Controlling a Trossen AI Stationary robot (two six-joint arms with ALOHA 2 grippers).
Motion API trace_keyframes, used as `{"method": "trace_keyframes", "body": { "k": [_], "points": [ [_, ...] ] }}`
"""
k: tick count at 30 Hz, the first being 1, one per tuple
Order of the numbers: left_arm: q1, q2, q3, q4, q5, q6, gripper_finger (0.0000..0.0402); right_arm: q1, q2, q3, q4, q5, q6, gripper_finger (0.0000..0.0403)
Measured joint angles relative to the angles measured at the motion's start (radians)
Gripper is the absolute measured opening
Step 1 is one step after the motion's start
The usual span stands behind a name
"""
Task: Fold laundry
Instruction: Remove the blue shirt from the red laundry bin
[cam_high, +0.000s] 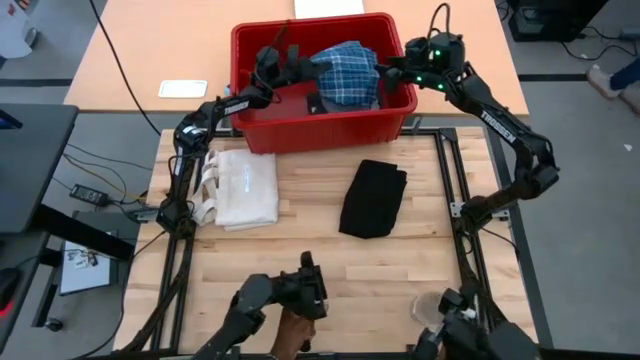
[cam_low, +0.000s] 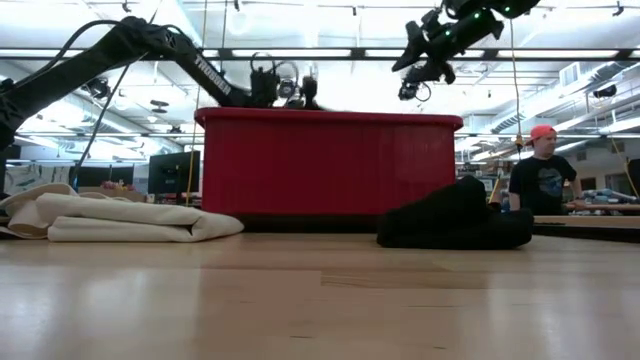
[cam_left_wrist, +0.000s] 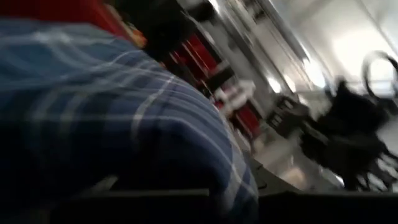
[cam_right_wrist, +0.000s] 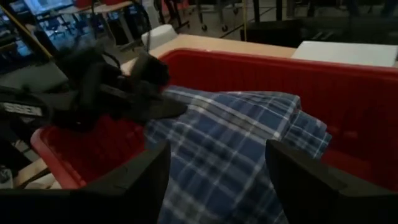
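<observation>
Three garments show: one blue plaid shirt (cam_high: 348, 72) in the red bin (cam_high: 300, 128) at 12 o'clock, one folded black garment (cam_high: 373, 198) at table centre, one folded cream cloth (cam_high: 245, 188) at 9 o'clock. The left gripper (cam_high: 296, 62) touches the plaid's edge, grip unclear. The right gripper (cam_right_wrist: 217, 180) hovers spread above it.

bin (cam_high: 262, 128) red | garment (cam_high: 347, 72) blue-white plaid | garment (cam_high: 372, 198) black | cloth (cam_high: 245, 188) cream
</observation>
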Motion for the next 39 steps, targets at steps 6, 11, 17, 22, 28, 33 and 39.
{"method": "trace_keyframes", "body": {
  "k": [6,11,17,22,28,33,39],
  "points": [
    [-0.024,-0.003,0.274,-0.367,0.042,0.242,0.0014,-0.042,-0.045,0.0,-0.031,0.0,-0.002,0.027],
    [-0.018,-0.004,0.43,-0.565,0.068,0.304,0.0014,-0.088,-0.116,0.0,-0.028,0.021,-0.002,0.027],
    [-0.059,-0.006,0.459,-0.562,0.187,0.153,0.0014,-0.147,-0.206,0.0,-0.01,0.014,0.027,0.027],
    [-0.175,-0.006,0.459,-0.51,0.237,0.134,0.0014,-0.181,-0.284,0.0,-0.046,0.011,0.024,0.027],
    [-0.311,-0.006,0.459,-0.431,0.234,0.112,0.0014,-0.237,-0.376,0.0,-0.144,0.003,0.022,0.027],
    [-0.403,-0.005,0.459,-0.439,0.229,0.146,0.0014,-0.274,-0.401,0.001,-0.209,-0.111,0.008,0.027],
    [-0.492,-0.005,0.458,-0.674,0.176,0.329,0.0014,-0.278,-0.401,0.0,-0.252,-0.143,0.006,0.027]
  ]
}}
